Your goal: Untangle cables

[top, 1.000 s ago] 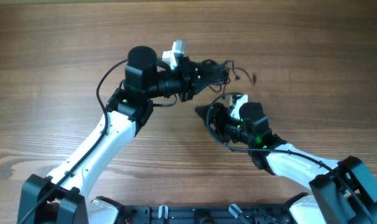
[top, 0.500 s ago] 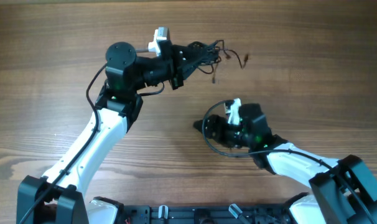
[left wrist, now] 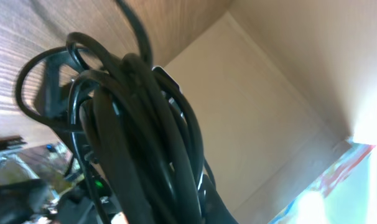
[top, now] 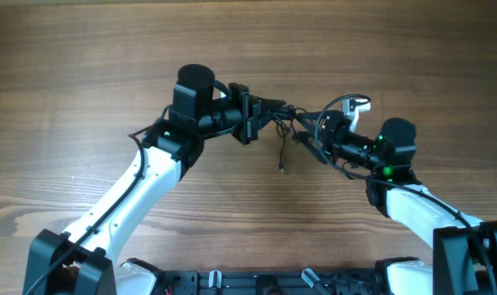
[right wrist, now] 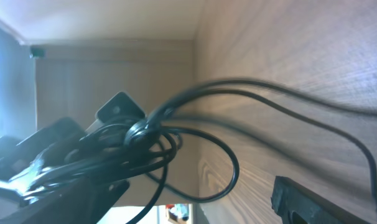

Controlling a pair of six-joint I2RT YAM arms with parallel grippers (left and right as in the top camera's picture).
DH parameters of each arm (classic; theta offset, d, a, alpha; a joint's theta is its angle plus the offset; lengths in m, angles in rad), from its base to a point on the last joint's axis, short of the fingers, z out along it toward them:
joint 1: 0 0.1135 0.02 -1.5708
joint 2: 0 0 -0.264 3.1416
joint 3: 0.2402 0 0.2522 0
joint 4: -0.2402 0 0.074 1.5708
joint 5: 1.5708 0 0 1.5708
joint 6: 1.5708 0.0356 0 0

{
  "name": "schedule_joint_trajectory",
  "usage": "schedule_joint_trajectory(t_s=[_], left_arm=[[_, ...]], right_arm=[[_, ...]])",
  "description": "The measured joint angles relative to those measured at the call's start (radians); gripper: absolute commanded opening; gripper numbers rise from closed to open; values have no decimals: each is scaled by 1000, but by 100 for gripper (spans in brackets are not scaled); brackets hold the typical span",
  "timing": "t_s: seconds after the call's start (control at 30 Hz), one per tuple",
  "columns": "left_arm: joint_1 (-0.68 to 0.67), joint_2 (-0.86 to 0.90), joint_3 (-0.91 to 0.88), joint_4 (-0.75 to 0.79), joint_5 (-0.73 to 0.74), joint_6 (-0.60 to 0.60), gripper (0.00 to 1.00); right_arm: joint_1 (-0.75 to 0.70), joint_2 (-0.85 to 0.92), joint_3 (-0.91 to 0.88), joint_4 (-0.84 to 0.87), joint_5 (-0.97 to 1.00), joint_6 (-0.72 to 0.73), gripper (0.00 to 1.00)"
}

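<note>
Item: cables (top: pixel 291 115), a bunch of thin black wires.
Place: upper centre of the overhead frame, raised off the table (top: pixel 84 65), between the two gripper tips.
Loose strand (top: pixel 282 152): hangs from the bunch straight down the frame and ends in a small plug just below centre, apart from both arms.
Left gripper (top: pixel 271 108): points right from centre frame, its jaws closed on the left end of the cables. In the left wrist view the bunch (left wrist: pixel 145 143) fills the lower middle of the frame and hides the fingers.
Right gripper (top: pixel 312 124): points left from the right of centre, with its tip at the right edge of the bunch. The jaws are apart, but I cannot tell whether they touch a wire.
Right wrist view: blurred. The looped wires (right wrist: pixel 139 140) lie left of centre, two strands sweep to the right edge, and one dark finger (right wrist: pixel 297 199) shows at the lower right.
In the way: the thick black arm cable (top: pixel 340 100) arcs over the right gripper beside a white part (top: pixel 361 104) and crosses the thin wires there.
Surroundings: wood-grain table on all sides, a black frame (top: pixel 232 283) along the bottom edge, and a beige wall (left wrist: pixel 269 112) in the left wrist view.
Arms: the left arm (top: pixel 142 176) rises from the lower left and the right arm (top: pixel 404 201) from the lower right.
</note>
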Motion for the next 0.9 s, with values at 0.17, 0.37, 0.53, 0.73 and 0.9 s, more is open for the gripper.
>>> schedule_joint_trajectory(t_s=[0.17, 0.37, 0.53, 0.73, 0.9], left_arm=[[-40, 0, 0, -2, -49, -60, 4], [-54, 0, 0, 3, -66, -60, 4], [-69, 0, 0, 21, -67, -60, 4], [-99, 0, 0, 78, -77, -61, 4], [-65, 0, -6, 247, -93, -60, 4]], right_arm=[[64, -2, 0, -136, 38, 22, 92], [73, -2, 0, -243, 166, 13, 94], [76, -2, 0, -251, 231, 23, 93], [159, -2, 0, -236, 261, 17, 90], [273, -8, 10, -384, 277, -125, 84]])
